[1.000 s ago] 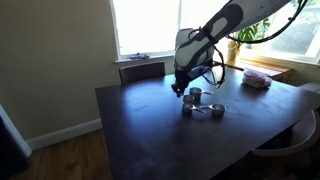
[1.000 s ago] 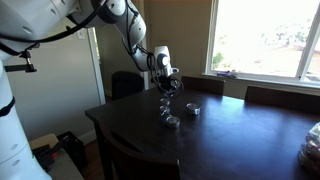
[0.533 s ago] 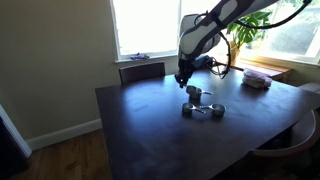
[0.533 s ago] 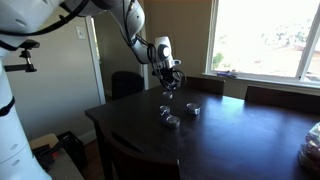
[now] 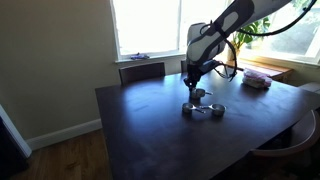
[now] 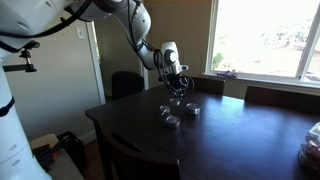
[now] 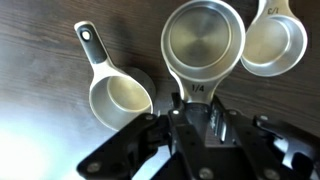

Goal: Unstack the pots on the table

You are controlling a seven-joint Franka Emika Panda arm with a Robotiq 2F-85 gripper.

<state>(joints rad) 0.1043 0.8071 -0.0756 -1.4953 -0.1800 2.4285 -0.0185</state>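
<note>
In both exterior views the gripper (image 5: 190, 84) (image 6: 177, 92) hangs just above the measuring cups (image 5: 203, 106) (image 6: 178, 115) grouped on the table (image 5: 150, 135), jaws too small to read. In the wrist view the gripper (image 7: 193, 112) is narrowed on the handle of the middle measuring cup (image 7: 203, 42), its long axis running straight out from the jaws, bowl outermost; the dark-handled cup (image 7: 120, 97) and third cup (image 7: 272, 45) flank it

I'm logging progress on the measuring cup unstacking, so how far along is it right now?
Looks mostly done: the wrist view shows three measuring cups apart, none nested: left cup, middle cup, right cup. In hand: the gripper appears shut on the middle cup's handle. Remaining: setting it on the table and releasing.
</note>
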